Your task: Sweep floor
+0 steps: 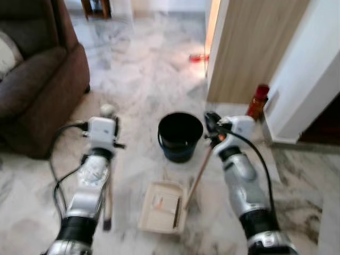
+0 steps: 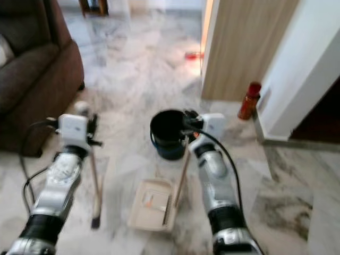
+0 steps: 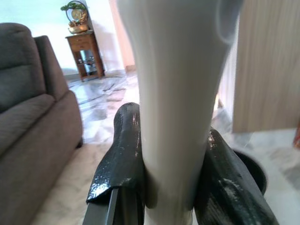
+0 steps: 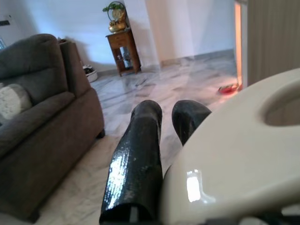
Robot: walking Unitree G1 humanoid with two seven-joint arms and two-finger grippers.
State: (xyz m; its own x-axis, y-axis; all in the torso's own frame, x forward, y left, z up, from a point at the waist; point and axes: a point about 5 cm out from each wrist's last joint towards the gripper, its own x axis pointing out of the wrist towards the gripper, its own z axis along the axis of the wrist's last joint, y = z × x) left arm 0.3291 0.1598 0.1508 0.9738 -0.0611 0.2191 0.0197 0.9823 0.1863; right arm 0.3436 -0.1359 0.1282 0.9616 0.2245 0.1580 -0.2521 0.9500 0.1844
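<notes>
My left gripper (image 1: 112,126) is shut on the white handle of a broom (image 3: 178,93). Its pole (image 1: 110,183) runs down to a brush end resting on the marble floor by my left arm. My right gripper (image 1: 212,122) is shut on the cream handle top (image 4: 234,154) of a long-handled dustpan. The thin pole (image 1: 198,172) slants down to the beige pan (image 1: 159,210), which lies flat on the floor between my arms. A few small bits lie in the pan.
A black bucket (image 1: 180,135) stands just beyond the pan. A brown sofa (image 1: 37,79) is at the left. A wooden panel (image 1: 249,48), a white wall and a red bottle (image 1: 257,101) are at the right. Open marble floor (image 1: 143,69) stretches ahead.
</notes>
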